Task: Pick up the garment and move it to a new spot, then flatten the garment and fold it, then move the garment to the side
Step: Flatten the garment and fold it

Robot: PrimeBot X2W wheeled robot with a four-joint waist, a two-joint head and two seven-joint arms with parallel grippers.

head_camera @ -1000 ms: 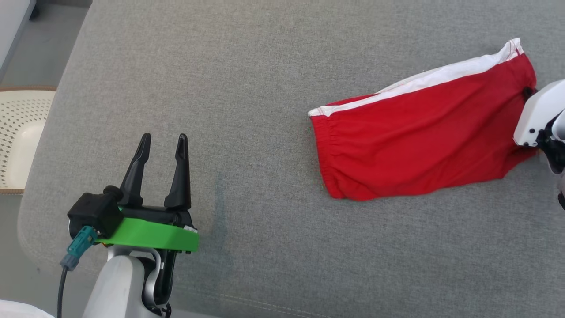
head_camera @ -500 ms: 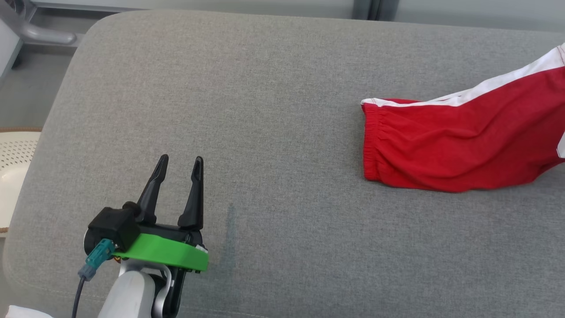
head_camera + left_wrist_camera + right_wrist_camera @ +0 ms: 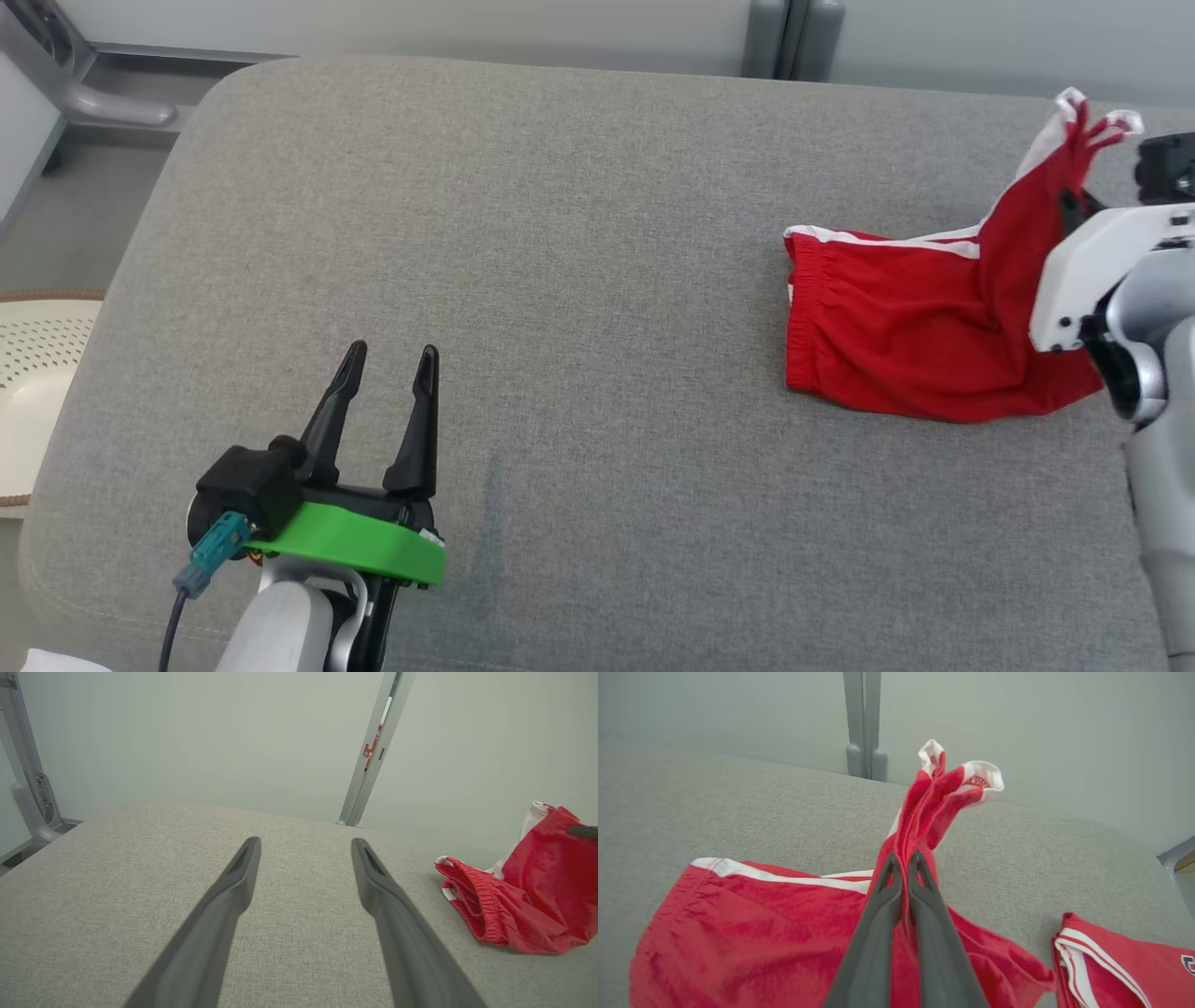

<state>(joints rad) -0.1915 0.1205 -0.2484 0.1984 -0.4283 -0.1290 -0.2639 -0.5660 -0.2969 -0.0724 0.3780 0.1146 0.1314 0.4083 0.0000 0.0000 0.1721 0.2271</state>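
Observation:
The garment (image 3: 896, 327) is a pair of red shorts with white trim, lying at the right of the grey cushioned surface (image 3: 560, 233). My right gripper (image 3: 1074, 203) is shut on its right end and holds that end up in a bunch, while the waistband end rests on the cushion. In the right wrist view the right gripper (image 3: 904, 856) pinches a red fold of the garment (image 3: 761, 924), whose white-edged hem sticks up above the tips. My left gripper (image 3: 392, 353) hovers open at the lower left, far from the cloth. In the left wrist view the left gripper (image 3: 306, 842) holds nothing, with the garment (image 3: 514, 905) off to the right.
A second red and white cloth (image 3: 1111, 970) lies at the lower right of the right wrist view. A cream perforated basket (image 3: 37, 373) stands off the cushion's left edge. A grey post (image 3: 794, 37) and a pale wall run behind the cushion's far edge.
The head camera has shifted. My right gripper has raised the garment's right end, so the cloth now bunches upward instead of lying flat. The left gripper stays open as before.

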